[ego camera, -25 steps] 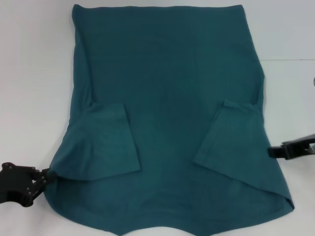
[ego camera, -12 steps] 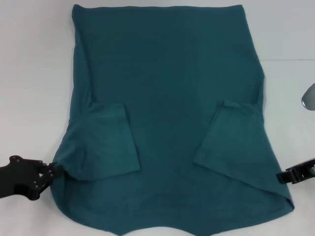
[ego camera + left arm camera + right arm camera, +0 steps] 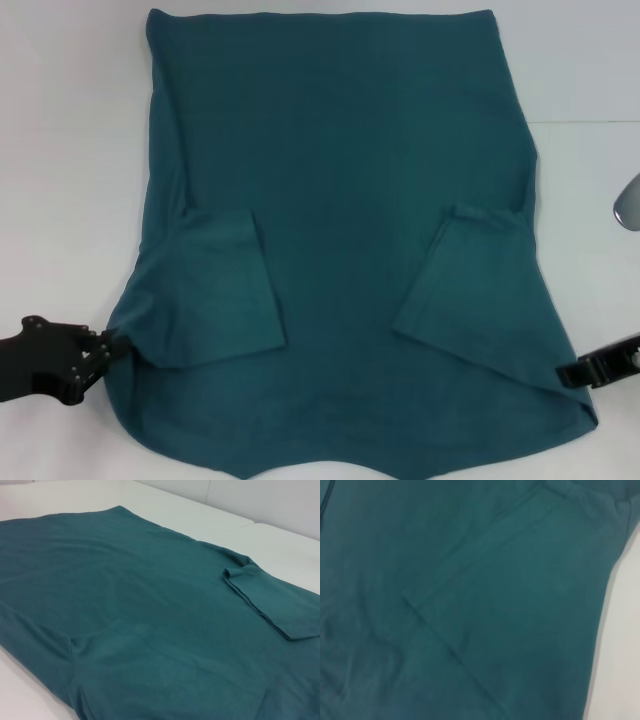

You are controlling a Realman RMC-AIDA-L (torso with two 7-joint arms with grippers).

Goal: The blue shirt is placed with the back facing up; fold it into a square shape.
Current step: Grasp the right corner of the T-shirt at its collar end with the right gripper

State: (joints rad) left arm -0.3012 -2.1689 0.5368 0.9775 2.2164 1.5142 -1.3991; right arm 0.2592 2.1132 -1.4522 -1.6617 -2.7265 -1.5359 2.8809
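The blue shirt [image 3: 340, 200] lay flat on the white table [image 3: 60, 150], sleeves folded inward. The left gripper [image 3: 108, 345] pinched its left shoulder edge. The right gripper [image 3: 572, 375] touched the right edge; its grip could not be told.

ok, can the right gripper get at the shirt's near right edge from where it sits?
Probably yes. The right gripper sits low at the blue shirt's near right edge, beside the folded-in sleeve, with bare table on its other side. Nothing blocks it. The left gripper is at the opposite edge.
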